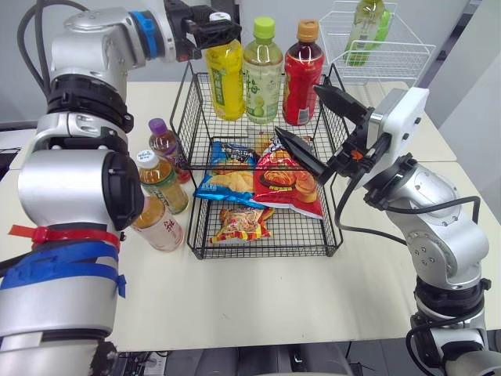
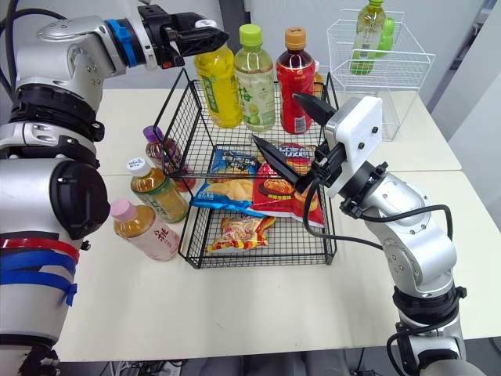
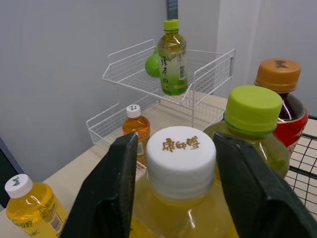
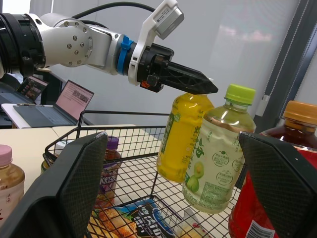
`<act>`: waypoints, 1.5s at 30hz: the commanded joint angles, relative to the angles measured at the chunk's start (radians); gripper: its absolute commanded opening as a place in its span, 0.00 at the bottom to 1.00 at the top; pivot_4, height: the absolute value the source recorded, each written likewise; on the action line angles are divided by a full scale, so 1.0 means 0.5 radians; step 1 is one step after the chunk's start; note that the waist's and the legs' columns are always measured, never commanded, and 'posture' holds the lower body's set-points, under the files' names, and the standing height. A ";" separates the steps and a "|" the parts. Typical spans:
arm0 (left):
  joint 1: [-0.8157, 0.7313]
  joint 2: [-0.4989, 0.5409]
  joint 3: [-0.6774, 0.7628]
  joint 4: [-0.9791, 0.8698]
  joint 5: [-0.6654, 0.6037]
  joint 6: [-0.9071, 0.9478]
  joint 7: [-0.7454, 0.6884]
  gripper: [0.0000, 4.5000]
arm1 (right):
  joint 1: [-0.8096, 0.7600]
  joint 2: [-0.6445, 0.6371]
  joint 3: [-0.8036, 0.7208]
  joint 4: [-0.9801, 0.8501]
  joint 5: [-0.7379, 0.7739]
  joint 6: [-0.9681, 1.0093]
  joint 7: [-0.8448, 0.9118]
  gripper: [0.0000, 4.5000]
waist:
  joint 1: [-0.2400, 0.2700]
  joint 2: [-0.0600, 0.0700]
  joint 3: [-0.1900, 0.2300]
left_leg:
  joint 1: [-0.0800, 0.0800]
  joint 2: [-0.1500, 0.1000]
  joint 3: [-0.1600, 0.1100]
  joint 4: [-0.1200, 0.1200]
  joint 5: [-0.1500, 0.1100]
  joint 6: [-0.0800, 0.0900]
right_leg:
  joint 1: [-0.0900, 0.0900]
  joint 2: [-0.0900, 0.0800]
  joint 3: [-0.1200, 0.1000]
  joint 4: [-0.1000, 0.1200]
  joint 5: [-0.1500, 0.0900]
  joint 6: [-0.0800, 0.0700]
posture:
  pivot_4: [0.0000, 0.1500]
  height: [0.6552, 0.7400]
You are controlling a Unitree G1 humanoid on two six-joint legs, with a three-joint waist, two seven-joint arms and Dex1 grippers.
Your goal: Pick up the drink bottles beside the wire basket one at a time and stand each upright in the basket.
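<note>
**While the left claw (image 1: 213,33) is letting go of the yellow bottle (image 1: 225,78), the right claw (image 1: 297,110) is gaping wide**

The bottle is leaning slightly under the left claw, in the wire basket's (image 1: 266,254) back corner. Three more bottles (image 1: 163,182) are sitting on the worktop (image 1: 258,298), well below that claw.

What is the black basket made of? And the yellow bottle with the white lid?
The black wire basket looks like thin metal wire, probably coated: an open see-through grid. The yellow drink bottle seems clear glossy plastic, since the drink shows through. Its white screw cap looks like matte plastic.
</note>
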 commanded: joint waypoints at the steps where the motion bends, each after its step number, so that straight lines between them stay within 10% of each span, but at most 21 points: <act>1: -0.018 0.050 0.025 -0.077 -0.016 -0.020 -0.038 0.87 | -0.029 -0.015 -0.038 -0.053 0.024 -0.018 0.016 1.00 | 0.000 0.000 0.000 | 0.000 0.000 0.000 0.000 0.000 0.000 | 0.000 0.000 0.000 0.000 0.000 0.000 | 1.00 1.00; 3: -0.014 0.073 0.026 -0.085 -0.016 -0.010 -0.051 1.00 | -0.034 -0.017 -0.040 -0.047 0.026 -0.018 0.025 1.00 | -0.001 0.000 0.000 | 0.000 0.000 0.000 0.000 0.000 0.000 | 0.000 0.000 0.000 0.000 0.000 0.000 | 1.00 1.00; 18: 0.346 0.483 0.198 -0.716 -0.213 0.342 -0.150 1.00 | -0.115 -0.023 -0.019 0.119 0.083 -0.063 0.231 1.00 | -0.011 0.000 0.000 | 0.003 0.001 0.001 0.000 0.000 0.000 | 0.001 0.000 0.001 0.002 0.000 0.000 | 1.00 1.00; 30: 1.826 1.008 1.175 -1.881 -0.542 0.796 0.148 1.00 | -0.316 -0.061 0.088 0.432 0.310 -0.081 0.863 1.00 | -0.053 0.001 -0.001 | 0.008 0.004 0.002 0.000 0.000 0.000 | 0.004 0.000 0.002 0.002 0.001 -0.001 | 1.00 1.00; 45: 3.833 0.282 2.341 -3.197 -1.077 1.101 0.123 1.00 | -0.463 -0.154 0.196 0.620 0.501 0.042 1.444 1.00 | 0.036 -0.003 -0.004 | 0.030 0.019 0.020 -0.002 0.000 -0.001 | 0.019 -0.008 0.008 -0.004 0.002 -0.003 | 1.00 1.00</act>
